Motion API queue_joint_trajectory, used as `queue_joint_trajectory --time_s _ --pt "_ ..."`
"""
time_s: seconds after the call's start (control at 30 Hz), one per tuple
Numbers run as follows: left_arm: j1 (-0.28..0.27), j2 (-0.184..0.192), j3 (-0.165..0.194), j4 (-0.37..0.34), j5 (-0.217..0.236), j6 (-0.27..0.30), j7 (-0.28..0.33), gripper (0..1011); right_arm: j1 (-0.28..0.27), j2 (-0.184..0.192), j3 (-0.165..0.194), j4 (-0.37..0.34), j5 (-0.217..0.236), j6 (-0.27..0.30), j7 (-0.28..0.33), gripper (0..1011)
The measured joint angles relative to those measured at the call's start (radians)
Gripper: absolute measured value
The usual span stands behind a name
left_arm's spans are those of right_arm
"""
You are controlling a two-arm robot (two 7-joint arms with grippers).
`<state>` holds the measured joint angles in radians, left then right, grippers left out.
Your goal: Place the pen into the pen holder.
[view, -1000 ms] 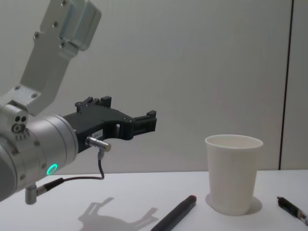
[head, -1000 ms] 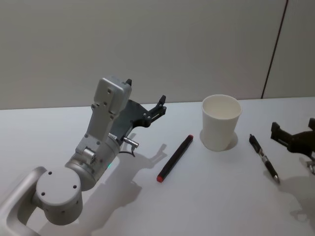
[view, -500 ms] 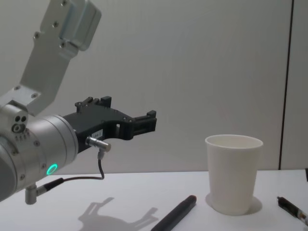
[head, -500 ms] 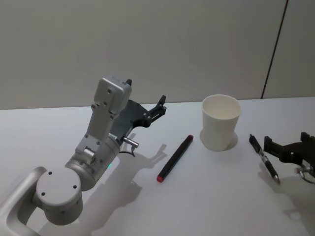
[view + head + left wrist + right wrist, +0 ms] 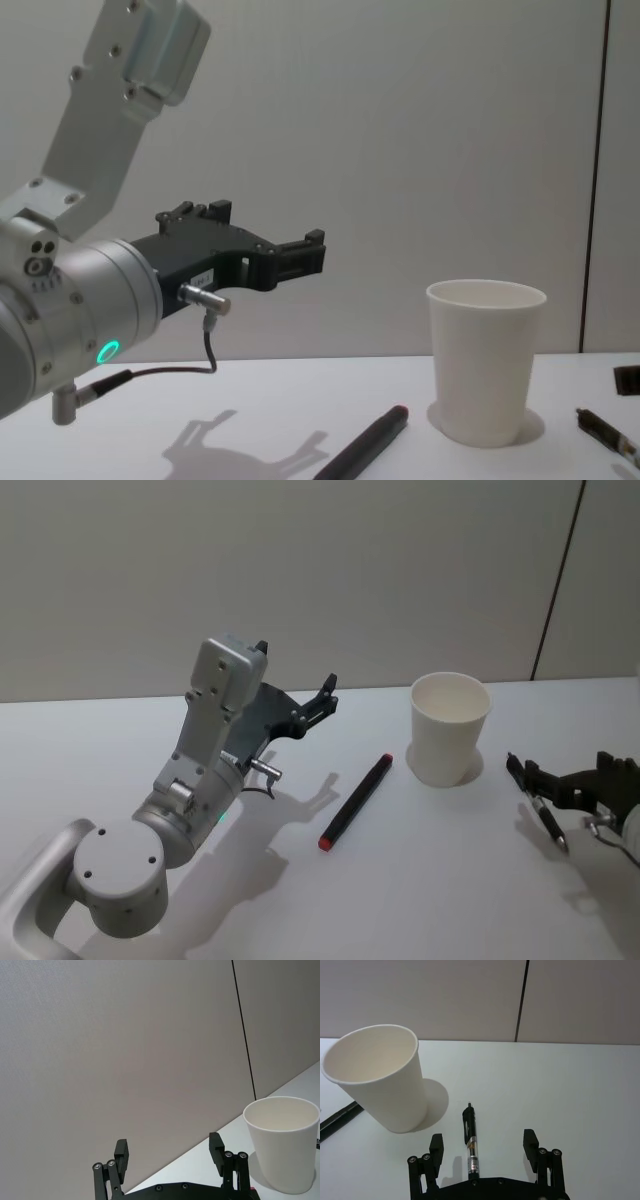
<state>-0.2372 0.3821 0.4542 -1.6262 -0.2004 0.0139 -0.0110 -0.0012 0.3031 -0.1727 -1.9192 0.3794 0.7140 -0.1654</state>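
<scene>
The pen holder (image 5: 449,727), a white paper cup, stands upright at the table's centre right. A black and clear ballpoint pen (image 5: 536,803) lies flat just right of it. My right gripper (image 5: 566,772) hovers low over this pen, open, with a finger on either side and nothing held. In the right wrist view the pen (image 5: 470,1145) lies between the spread fingers of the right gripper (image 5: 483,1139), pointing toward the back wall. A black pen with a red end (image 5: 355,802) lies left of the cup. My left gripper (image 5: 296,668) hangs open in the air, farther left.
The white table (image 5: 420,900) ends at a grey wall close behind the cup. My left arm's big silver joints (image 5: 115,870) fill the front left. Bare tabletop lies in front of both pens.
My right gripper has come down over the ballpoint pen. The left arm, the cup and both pens have stayed still.
</scene>
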Motion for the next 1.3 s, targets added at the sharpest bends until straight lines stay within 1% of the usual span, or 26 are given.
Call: queue_joint_trajectory --time_s 0.4,0.73,1.03,1.3 --pt "0.000 0.000 0.000 0.000 0.000 0.000 0.000 1001 0.040 -0.037 -0.013 0.077 -0.040 -0.003 0.013 1001" --pt "0.000 0.000 0.000 0.000 0.000 0.000 0.000 1001 0.071 -0.070 -0.030 0.151 -0.076 -0.016 0.033 1001" --pt "0.000 0.000 0.000 0.000 0.000 0.000 0.000 1001 0.086 -0.090 -0.038 0.194 -0.101 -0.030 0.043 1001" --pt "0.000 0.000 0.000 0.000 0.000 0.000 0.000 1001 0.087 -0.100 -0.039 0.214 -0.113 -0.040 0.041 1001"
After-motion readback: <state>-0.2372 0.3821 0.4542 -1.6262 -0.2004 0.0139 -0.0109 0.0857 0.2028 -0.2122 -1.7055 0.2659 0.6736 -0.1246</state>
